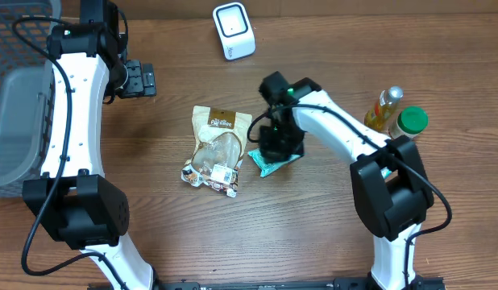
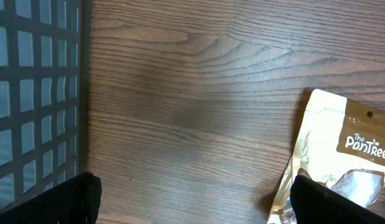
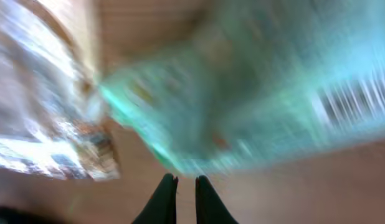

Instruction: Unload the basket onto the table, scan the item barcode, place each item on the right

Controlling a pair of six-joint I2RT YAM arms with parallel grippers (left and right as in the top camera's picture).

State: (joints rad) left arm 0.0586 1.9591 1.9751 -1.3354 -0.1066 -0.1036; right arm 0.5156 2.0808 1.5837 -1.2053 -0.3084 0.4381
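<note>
1. Counter (image 1: 313,234): dark brown wood, straight grain, matte.

2. Task item: teal packet (image 1: 269,166), flat, thin film, held over ctr of counter just right of the tan pouch (image 1: 216,149). The R arm is directly over it and covers most of it. The R wrist view is heavily blurred. The teal packet (image 3: 242,93) fills the upper frame, w/ a black-on-white barcode (image 3: 351,102) on its right part. No print is legible.

3. Scanner (image 1: 234,31): white plastic, rounded block w/ a dark-edged square face, far ctr, well apart from the packet.

4. Pouch: tan top band, crinkled glossy lower part, approx. rectangular. The L wrist view reads "The PanTree" in white on brown (image 2: 365,146).

5. Right jaws: nearly together w/ only a slit between the black tips, which grip the teal packet. They appear to hold the packet edge.

6. Left jaws: spread wide, empty, at far left beside the basket (image 1: 15,97), a grey plastic grid.

7. Far right: clear bottle of yellow liquid (image 1: 383,109) touching a green-lidded jar (image 1: 410,122).
</note>
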